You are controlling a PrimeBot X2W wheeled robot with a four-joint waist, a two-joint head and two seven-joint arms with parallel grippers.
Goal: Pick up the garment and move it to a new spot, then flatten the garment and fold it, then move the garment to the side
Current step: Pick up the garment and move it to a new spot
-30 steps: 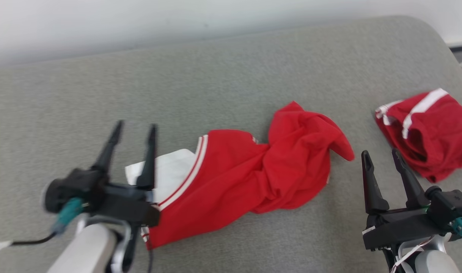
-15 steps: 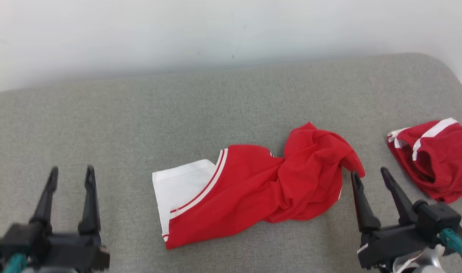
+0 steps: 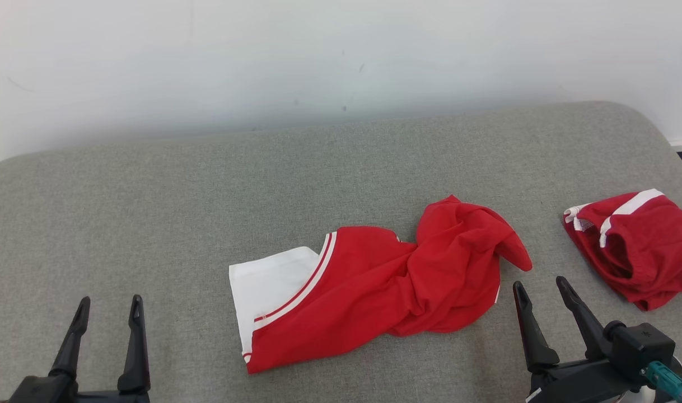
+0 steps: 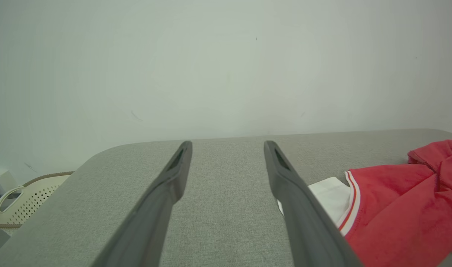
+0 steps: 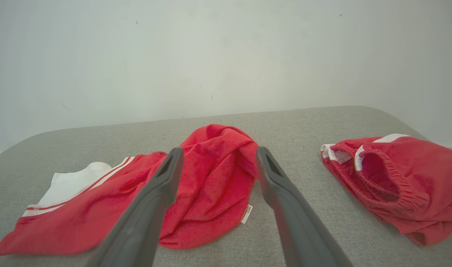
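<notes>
The red and white shirt [image 3: 374,291] lies in the lower middle of the head view, on the grey surface [image 3: 206,196]. Its white end [image 3: 268,280] points left and looks fairly smooth. Its right end is bunched up in a red lump. The shirt has the same shape as a second ago (the whole picture has slid, but that is the camera tipping up, so more of the wall [image 3: 318,56] shows now).

What has changed is the left claw [image 3: 111,302]. A second ago it was right over the white end. Now it sits in the lower left corner, well apart from the shirt, with its two fingers spread wide and nothing in them. The right claw [image 3: 541,282] is at the lower right, just beside the bunched end, also spread wide and empty.

So nothing holds the shirt now. I think the moving part is done and the flattening comes next. The lump on the right will need pulling out first.

A pair of red shorts [image 3: 638,246] lies near the right edge, apart from the shirt. A pale basket [image 4: 22,200] shows at the lower left of the left wrist view, past the surface.
</notes>
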